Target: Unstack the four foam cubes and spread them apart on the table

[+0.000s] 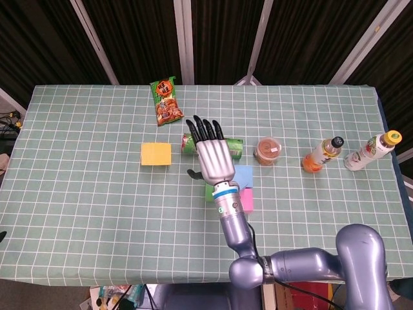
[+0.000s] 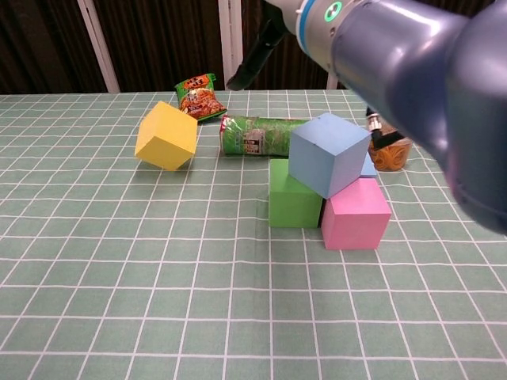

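Right hand (image 1: pixel 215 157) at frame centre, fingers (image 1: pixel 205 129) spread apart, holding nothing. Yellow cube (image 1: pixel 156 154) alone at centre left on table (image 1: pixel 77 168); blue cube (image 2: pixel 329 153) tilted atop green (image 2: pixel 292 196) and pink (image 2: pixel 355 215) cubes.

**Bystanders on my table**

On my head view I see a red-and-green snack bag (image 1: pixel 167 102) at upper centre, a green can (image 1: pixel 233 147) lying on its side at mid-frame, a lidded tub of orange food (image 1: pixel 268 151) right of it, and two capped drink bottles (image 1: pixel 322 154) (image 1: pixel 372 150) at right, all on the checked green tablecloth (image 1: pixel 77 174).
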You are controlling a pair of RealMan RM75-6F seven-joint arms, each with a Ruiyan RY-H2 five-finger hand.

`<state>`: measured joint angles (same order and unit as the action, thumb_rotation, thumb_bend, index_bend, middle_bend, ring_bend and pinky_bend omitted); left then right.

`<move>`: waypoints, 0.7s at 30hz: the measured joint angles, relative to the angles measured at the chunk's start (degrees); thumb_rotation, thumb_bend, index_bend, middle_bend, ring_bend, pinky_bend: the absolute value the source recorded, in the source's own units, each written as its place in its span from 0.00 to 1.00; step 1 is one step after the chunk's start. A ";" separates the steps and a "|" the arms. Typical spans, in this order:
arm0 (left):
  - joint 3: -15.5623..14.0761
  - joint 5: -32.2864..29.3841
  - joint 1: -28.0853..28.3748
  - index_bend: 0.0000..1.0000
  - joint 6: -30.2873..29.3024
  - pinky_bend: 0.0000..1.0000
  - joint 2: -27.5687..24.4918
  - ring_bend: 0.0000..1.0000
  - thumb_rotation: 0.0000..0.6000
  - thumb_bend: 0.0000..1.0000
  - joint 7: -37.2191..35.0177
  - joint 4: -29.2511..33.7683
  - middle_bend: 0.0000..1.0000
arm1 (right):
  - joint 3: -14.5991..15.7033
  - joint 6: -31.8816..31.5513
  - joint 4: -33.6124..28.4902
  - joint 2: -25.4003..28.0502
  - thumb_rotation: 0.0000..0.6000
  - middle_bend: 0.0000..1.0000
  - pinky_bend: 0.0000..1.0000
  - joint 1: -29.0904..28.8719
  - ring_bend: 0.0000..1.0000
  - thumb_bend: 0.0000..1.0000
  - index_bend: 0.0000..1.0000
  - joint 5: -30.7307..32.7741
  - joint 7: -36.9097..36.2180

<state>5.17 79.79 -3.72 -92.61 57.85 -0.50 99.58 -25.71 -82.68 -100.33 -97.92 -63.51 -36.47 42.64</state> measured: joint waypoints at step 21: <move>-0.08 0.02 0.22 0.22 0.05 0.00 0.62 0.00 1.00 0.14 2.03 0.46 0.00 | 10.20 19.42 -14.36 21.94 1.00 0.02 0.00 9.48 0.16 0.08 0.04 -3.33 -4.36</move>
<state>5.10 79.80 -3.50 -92.56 58.47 1.54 100.04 -15.52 -63.26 -114.70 -75.98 -54.03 -39.80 38.27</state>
